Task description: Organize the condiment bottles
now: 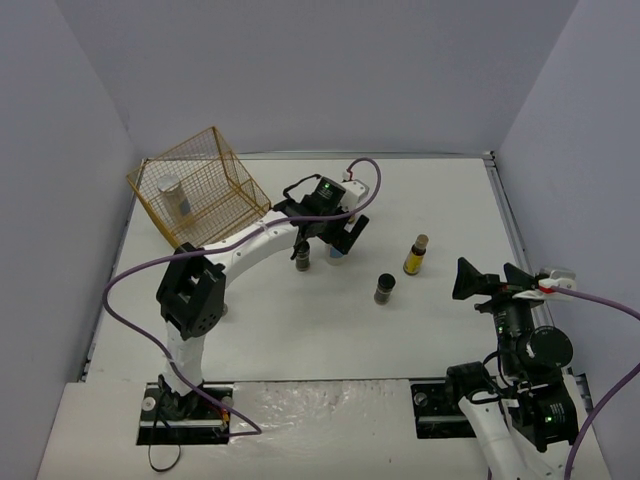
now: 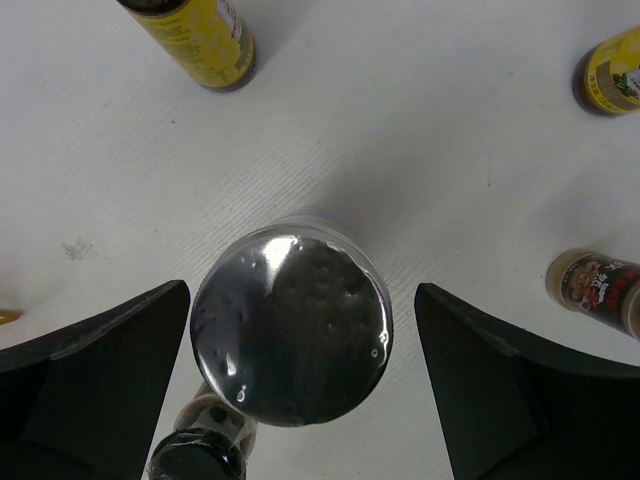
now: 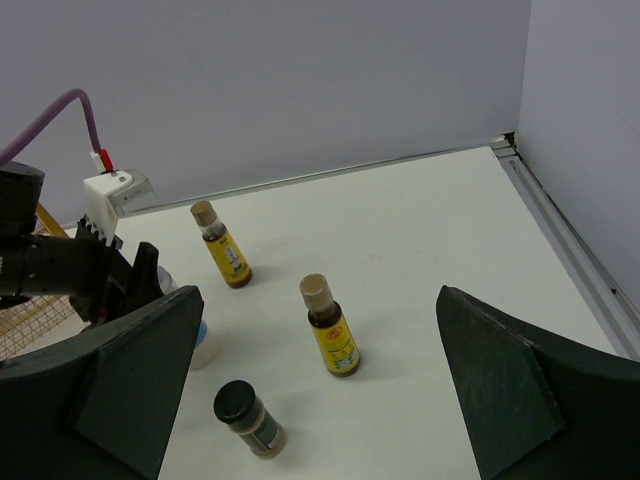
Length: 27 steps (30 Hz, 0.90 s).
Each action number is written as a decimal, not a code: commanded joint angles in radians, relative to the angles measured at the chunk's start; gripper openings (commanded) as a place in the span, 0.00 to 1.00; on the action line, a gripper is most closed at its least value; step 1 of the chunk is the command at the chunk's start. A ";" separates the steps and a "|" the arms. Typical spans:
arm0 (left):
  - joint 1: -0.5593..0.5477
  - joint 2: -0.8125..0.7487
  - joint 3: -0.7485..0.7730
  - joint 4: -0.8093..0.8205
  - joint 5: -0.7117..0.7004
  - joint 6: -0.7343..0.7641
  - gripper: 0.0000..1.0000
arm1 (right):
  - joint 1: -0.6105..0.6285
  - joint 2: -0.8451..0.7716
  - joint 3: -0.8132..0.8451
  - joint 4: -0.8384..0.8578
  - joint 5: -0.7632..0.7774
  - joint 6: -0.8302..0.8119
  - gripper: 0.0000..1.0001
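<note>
My left gripper (image 1: 336, 243) hangs open over a white, blue-labelled bottle (image 1: 336, 257). In the left wrist view its silver lid (image 2: 290, 330) sits between the two black fingers (image 2: 90, 370), with a gap on each side. A dark black-capped jar (image 1: 301, 261) stands close beside it, and another (image 1: 384, 288) stands alone nearer the front. A slim yellow bottle (image 1: 415, 254) is upright to the right. The right wrist view shows two yellow bottles (image 3: 330, 325) (image 3: 222, 245) and a dark jar (image 3: 250, 418). My right gripper (image 1: 487, 280) is open and holds nothing.
A gold wire rack (image 1: 215, 160) sits tilted at the back left with a silver-lidded white bottle (image 1: 170, 195) inside. Purple-grey walls close the table at the back and on both sides. A metal rail (image 1: 505, 210) runs along the right edge.
</note>
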 commanded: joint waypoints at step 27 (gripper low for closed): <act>0.165 -0.341 0.430 -0.287 -0.338 -0.154 0.00 | -0.001 0.020 0.004 0.086 -0.019 -0.014 1.00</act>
